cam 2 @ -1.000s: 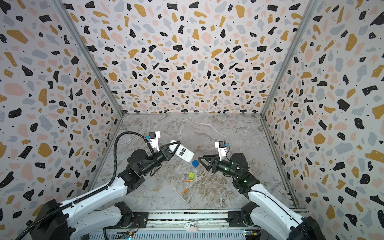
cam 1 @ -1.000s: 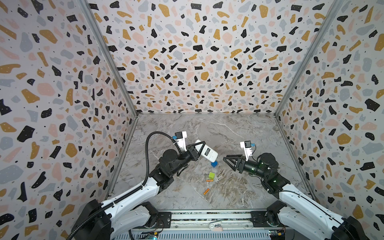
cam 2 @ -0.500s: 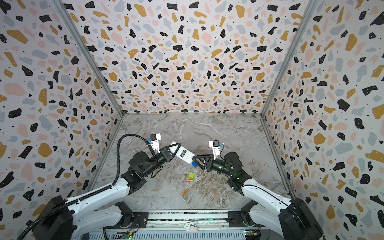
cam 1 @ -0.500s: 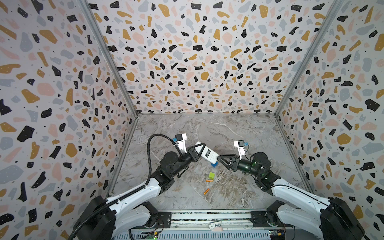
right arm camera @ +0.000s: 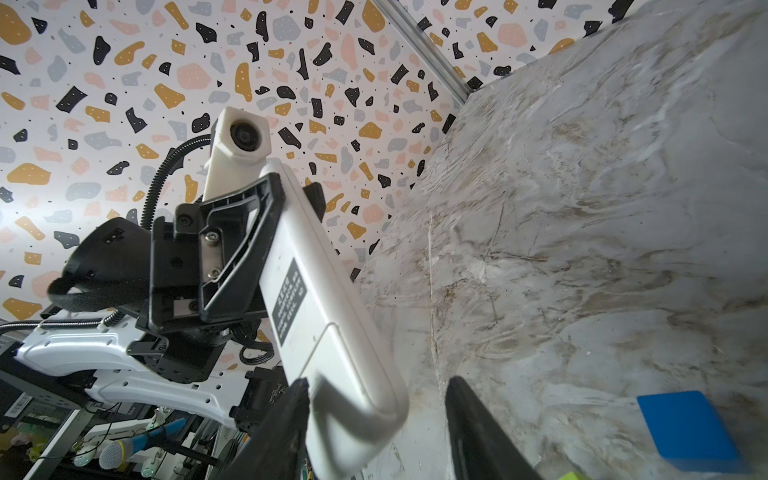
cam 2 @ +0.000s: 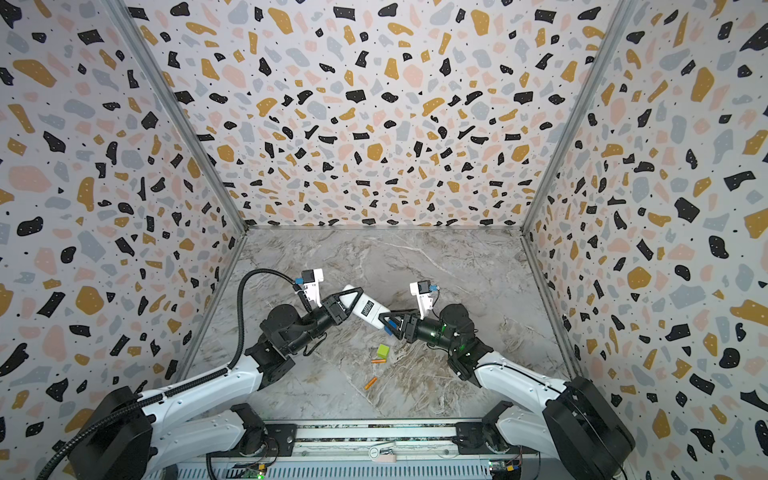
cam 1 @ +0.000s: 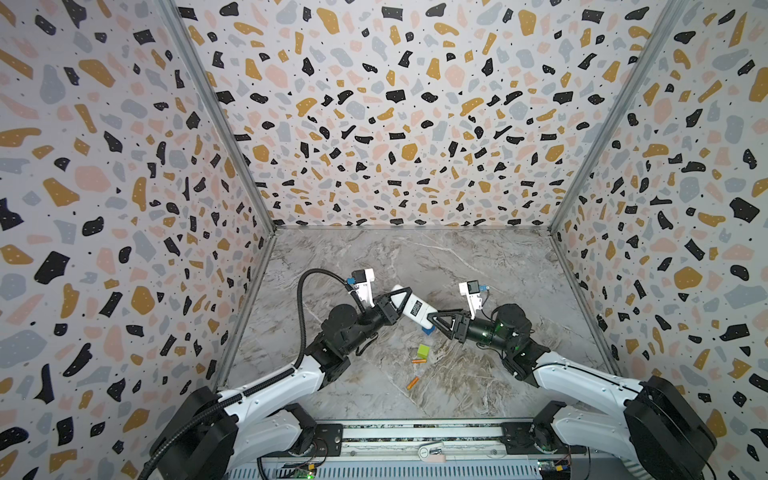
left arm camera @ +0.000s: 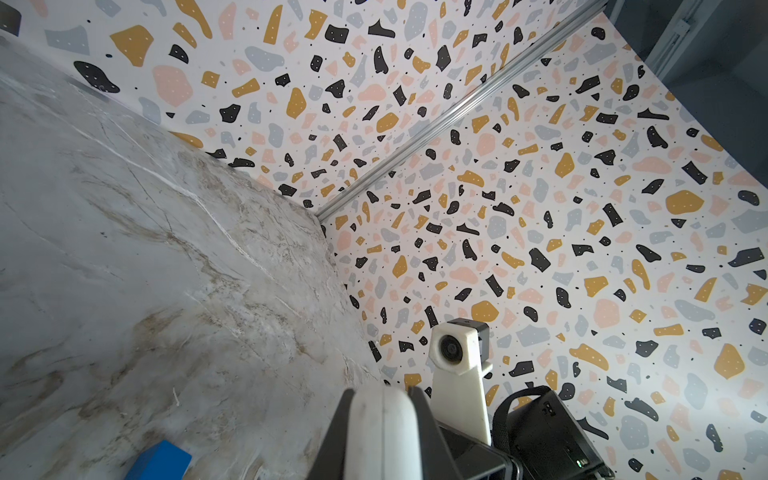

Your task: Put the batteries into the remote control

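The remote control (cam 1: 413, 307) (cam 2: 368, 309) hangs above the marble floor, white back up, with a dark label. My left gripper (cam 1: 401, 297) (left arm camera: 382, 395) is shut on its far half. My right gripper (cam 1: 432, 316) (right arm camera: 378, 386) is open around the remote's (right arm camera: 316, 299) other end. One finger (right arm camera: 286, 419) lies against the edge, while a gap separates the second finger (right arm camera: 469, 415) from the handset. Two orange batteries (cam 1: 419, 361) (cam 1: 412, 382) lie on the floor below both grippers, seen in both top views (cam 2: 377, 361) (cam 2: 370, 382). The remote's front is hidden.
A green cube (cam 1: 423, 351) (cam 2: 382, 351) sits just behind the batteries. A blue cube (cam 1: 427, 330) (right arm camera: 690, 428) (left arm camera: 160, 461) rests under the remote's end, partly hidden in the top views. Speckled walls close in the floor on three sides.
My right gripper has moved left until its fingers flank the remote's free end, and its jaws have narrowed slightly. The left gripper has shifted the remote a little toward it.
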`<control>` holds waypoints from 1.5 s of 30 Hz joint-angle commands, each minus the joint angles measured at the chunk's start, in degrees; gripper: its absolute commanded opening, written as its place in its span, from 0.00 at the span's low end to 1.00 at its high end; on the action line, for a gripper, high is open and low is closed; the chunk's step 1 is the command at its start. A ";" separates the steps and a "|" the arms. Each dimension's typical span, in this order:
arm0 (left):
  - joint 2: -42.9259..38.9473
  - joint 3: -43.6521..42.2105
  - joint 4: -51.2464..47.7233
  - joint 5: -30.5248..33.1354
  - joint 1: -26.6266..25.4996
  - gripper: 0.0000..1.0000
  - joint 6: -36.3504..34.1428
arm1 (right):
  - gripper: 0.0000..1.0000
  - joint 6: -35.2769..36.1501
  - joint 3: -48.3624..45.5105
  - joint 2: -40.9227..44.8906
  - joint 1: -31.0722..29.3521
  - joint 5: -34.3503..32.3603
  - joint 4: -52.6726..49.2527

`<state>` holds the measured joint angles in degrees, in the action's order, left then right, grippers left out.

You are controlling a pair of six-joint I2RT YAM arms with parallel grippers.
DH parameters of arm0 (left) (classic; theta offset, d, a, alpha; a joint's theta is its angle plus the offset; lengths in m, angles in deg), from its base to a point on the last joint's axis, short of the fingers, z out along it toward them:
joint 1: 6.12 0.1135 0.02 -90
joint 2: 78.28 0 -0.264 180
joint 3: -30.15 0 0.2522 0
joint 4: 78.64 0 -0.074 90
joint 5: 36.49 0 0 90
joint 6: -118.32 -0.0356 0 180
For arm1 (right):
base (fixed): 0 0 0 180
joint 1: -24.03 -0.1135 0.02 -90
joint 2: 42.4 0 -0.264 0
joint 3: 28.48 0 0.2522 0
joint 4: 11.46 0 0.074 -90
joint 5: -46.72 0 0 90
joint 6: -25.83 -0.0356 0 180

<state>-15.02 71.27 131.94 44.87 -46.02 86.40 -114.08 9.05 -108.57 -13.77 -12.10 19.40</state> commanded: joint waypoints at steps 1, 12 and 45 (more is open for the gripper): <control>0.02 -0.64 5.25 -0.75 0.27 0.00 0.32 | 0.53 -0.46 2.20 -0.40 -0.58 -0.33 2.91; 0.46 -0.72 6.16 -1.20 0.26 0.00 0.63 | 0.32 -0.95 1.96 -1.84 -1.14 -0.51 4.39; -0.08 -1.68 2.95 1.77 1.39 0.00 -0.50 | 0.01 0.84 1.91 1.44 -0.82 1.50 3.68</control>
<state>-14.84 70.39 134.34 45.15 -45.06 86.40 -116.77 9.05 -108.26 -14.12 -13.04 21.02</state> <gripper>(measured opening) 0.179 0.265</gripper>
